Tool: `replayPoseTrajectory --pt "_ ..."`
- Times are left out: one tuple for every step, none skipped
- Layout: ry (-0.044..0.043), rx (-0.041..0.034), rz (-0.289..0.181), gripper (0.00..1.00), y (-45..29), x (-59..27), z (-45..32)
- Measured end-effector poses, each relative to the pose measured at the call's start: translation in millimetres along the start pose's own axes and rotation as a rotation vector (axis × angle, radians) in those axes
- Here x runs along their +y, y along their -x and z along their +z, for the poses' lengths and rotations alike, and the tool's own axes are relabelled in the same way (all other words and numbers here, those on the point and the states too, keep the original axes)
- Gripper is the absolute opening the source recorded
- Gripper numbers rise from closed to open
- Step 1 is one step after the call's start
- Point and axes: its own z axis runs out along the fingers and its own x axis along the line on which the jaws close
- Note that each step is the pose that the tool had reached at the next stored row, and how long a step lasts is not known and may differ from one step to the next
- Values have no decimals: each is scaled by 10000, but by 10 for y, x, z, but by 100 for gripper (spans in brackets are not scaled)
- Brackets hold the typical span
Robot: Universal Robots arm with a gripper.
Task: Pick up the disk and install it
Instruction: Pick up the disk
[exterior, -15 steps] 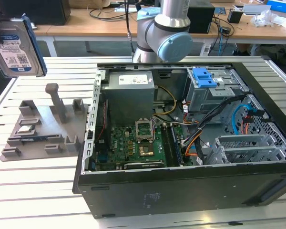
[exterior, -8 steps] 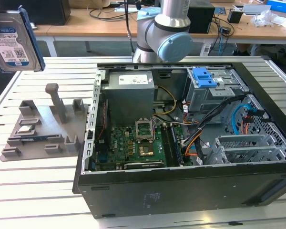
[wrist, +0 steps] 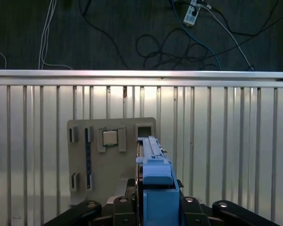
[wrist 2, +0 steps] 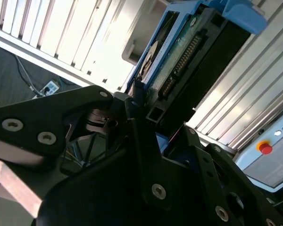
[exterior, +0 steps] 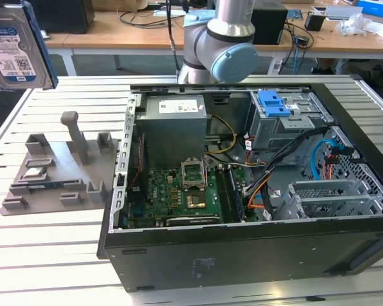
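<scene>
- The arm (exterior: 218, 29) comes up in the exterior view as fat, rounded tubes of brushed silver-grey metal.
- One joint wears a round end cap (exterior: 233, 64), pale blue, smooth and plastic-looking.
- Over to the second wrist view, and the gripper (wrist 2: 151, 113) is matte black all over, built from flat, angular links layered like plates.
- Bright silver screw heads (wrist 2: 12, 125) dot those links, round and slightly recessed.
- In the first wrist view, black links again, with a row of shiny bolt heads (wrist: 220, 205) along them.

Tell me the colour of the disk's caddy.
Blue; the caddy framing the disk shows best in the first wrist view.
</scene>
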Motion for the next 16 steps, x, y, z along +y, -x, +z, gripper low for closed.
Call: replayPoseTrajectory --pt "0 0 0 37 0 0 -19" --pt "1 0 0 37 0 0 -37" --pt "0 -1 0 37 0 0 -52" --pt "-1 -1 0 37 -1 0 -74" --pt "0 -1 0 37 0 0 -98" --pt "0 0 0 37 -1 0 -115" --pt "0 0 0 37 -1 0 -130" --pt "0 0 0 37 -1 0 -151" --pt "0 0 0 37 -1 0 -168" --pt "-1 -1 0 37 -1 0 -189" --pt "0 0 0 37 -2 0 -211" --pt "0 0 0 37 -2 0 -224" --pt "0 -1 0 37 -2 0 -248" --pt "0 -1 0 37 -2 0 -274" --pt "0 0 0 37 -2 0 -306" --pt "1 0 0 37 -2 0 -319"
